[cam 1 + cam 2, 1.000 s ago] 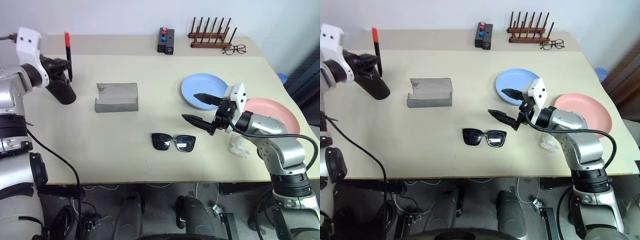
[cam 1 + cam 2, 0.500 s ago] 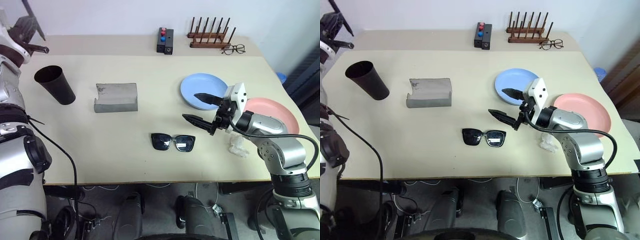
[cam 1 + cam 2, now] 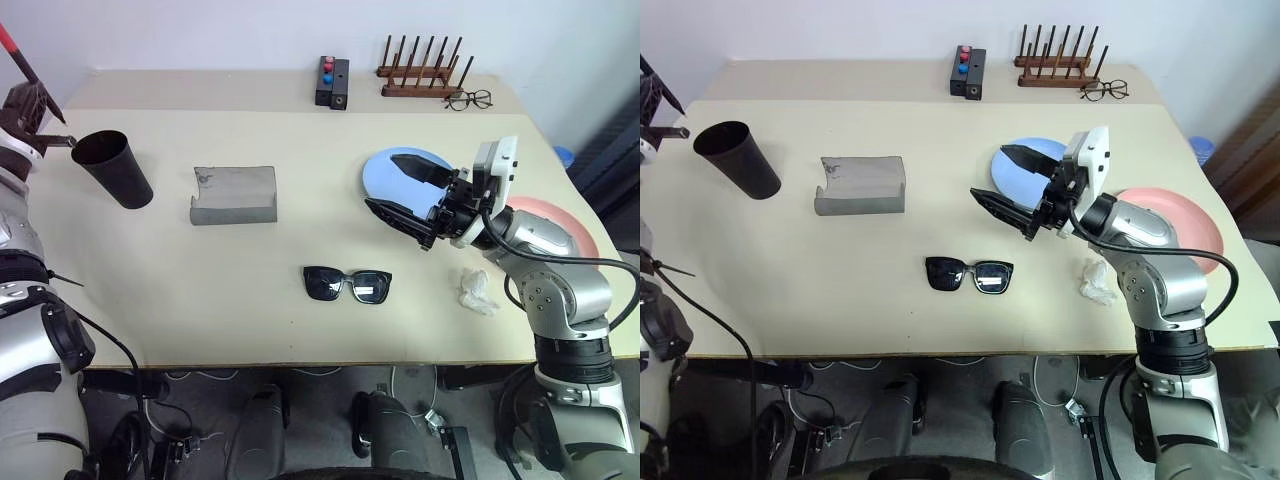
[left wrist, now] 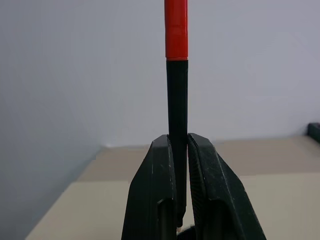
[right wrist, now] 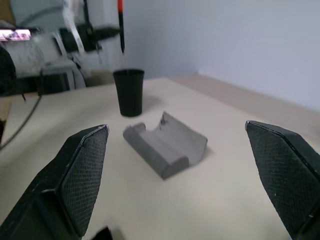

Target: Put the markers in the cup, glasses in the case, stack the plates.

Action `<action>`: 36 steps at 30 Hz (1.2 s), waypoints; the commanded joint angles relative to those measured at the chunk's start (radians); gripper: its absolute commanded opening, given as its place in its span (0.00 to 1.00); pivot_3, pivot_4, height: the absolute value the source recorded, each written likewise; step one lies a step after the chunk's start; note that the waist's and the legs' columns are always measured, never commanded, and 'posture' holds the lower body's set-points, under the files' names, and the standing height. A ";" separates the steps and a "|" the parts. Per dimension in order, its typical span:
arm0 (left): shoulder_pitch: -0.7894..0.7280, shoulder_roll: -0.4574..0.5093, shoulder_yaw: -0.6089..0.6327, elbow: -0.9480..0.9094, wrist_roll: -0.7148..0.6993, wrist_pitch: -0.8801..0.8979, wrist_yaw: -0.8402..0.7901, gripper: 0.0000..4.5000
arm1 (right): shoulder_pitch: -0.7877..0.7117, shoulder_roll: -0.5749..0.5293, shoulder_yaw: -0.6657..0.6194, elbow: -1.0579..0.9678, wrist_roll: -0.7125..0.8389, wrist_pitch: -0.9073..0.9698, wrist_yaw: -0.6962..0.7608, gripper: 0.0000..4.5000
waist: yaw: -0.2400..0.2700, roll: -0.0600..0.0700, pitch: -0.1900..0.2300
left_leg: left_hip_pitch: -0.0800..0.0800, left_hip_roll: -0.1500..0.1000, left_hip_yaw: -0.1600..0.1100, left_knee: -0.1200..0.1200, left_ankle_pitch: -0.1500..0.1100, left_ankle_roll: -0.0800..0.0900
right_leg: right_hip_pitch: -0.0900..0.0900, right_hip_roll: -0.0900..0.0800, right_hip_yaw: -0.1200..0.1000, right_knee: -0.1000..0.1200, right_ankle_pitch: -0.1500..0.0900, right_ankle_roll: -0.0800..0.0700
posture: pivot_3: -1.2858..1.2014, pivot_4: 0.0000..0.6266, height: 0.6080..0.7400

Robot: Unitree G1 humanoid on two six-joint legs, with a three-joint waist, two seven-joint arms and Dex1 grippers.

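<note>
The left gripper (image 4: 179, 185) was observed clamped on the marker (image 4: 176, 100), whose black barrel was pinched between the two fingers with the red end projecting past the fingertips. In the left eye view this gripper was located at the far left edge of the frame, with the red end at the upper left corner, above and to the left of the cup (image 3: 112, 168). The cup was standing on the table (image 3: 250, 330) in the left part of the frame, its open mouth facing up.

The right gripper (image 3: 400, 188) was seen with its fingers spread wide and nothing between them, held above the table at right of centre, over the near edge of the light blue plate (image 3: 385, 175). The salmon pink plate (image 3: 575, 240) was noted at the right of the frame, apart from the blue one and partly hidden by the right arm; the plates were not stacked.

The case (image 3: 234, 194) was lying at left of centre. The glasses (image 3: 347, 284) were resting on the table at lower centre, well apart from the case.

At the far edge, a black box with red and blue buttons (image 3: 332, 82), a wooden rack (image 3: 420, 68) and clear spectacles (image 3: 469, 99) were recorded. A crumpled white scrap (image 3: 473, 291) lay beside the right arm.
</note>
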 commanded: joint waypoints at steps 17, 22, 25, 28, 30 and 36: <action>0.037 -0.026 -0.020 -0.018 0.007 0.009 0.035 0.00 | -0.025 0.005 -0.025 -0.020 0.036 -0.009 -0.012 1.00 | 0.001 0.000 0.000 | 0.000 0.000 0.000 0.000 0.000 0.000 | 0.000 0.000 0.000 0.000 0.000 0.000 | 0.52 0.24 1.00; 0.036 -0.042 -0.034 0.023 0.015 0.012 0.045 0.00 | -0.022 0.000 -0.023 -0.023 0.032 -0.008 -0.014 1.00 | 0.000 0.000 0.000 | 0.000 0.000 0.000 0.000 0.000 0.000 | 0.000 0.000 0.000 0.000 0.000 0.000 | 0.52 0.24 1.00; 0.034 -0.049 -0.041 0.042 0.024 0.002 0.052 0.00 | -0.022 -0.001 -0.023 -0.024 0.032 -0.007 -0.016 1.00 | 0.000 0.000 0.000 | 0.000 0.000 0.000 0.000 0.000 0.000 | 0.000 0.000 0.000 0.000 0.000 0.000 | 0.52 0.24 1.00; 0.030 -0.055 -0.041 0.052 0.020 -0.007 0.045 0.00 | -0.021 -0.001 -0.023 -0.027 0.032 -0.006 -0.019 1.00 | 0.003 0.000 0.000 | 0.000 0.000 0.000 0.000 0.000 0.000 | 0.000 0.000 0.000 0.000 0.000 0.000 | 0.52 0.24 1.00; 0.030 -0.056 -0.043 0.057 0.024 -0.020 0.048 0.19 | -0.020 -0.002 -0.022 -0.029 0.032 -0.005 -0.021 1.00 | 0.002 0.000 0.000 | 0.000 0.000 0.000 0.000 0.000 0.000 | 0.000 0.000 0.000 0.000 0.000 0.000 | 0.52 0.24 1.00; 0.015 -0.051 -0.041 0.064 0.019 -0.029 0.048 0.86 | -0.019 -0.005 -0.021 -0.028 0.031 -0.003 -0.024 1.00 | 0.000 0.000 0.000 | 0.000 0.000 0.000 0.000 0.000 0.000 | 0.000 0.000 0.000 0.000 0.000 0.000 | 0.52 0.24 1.00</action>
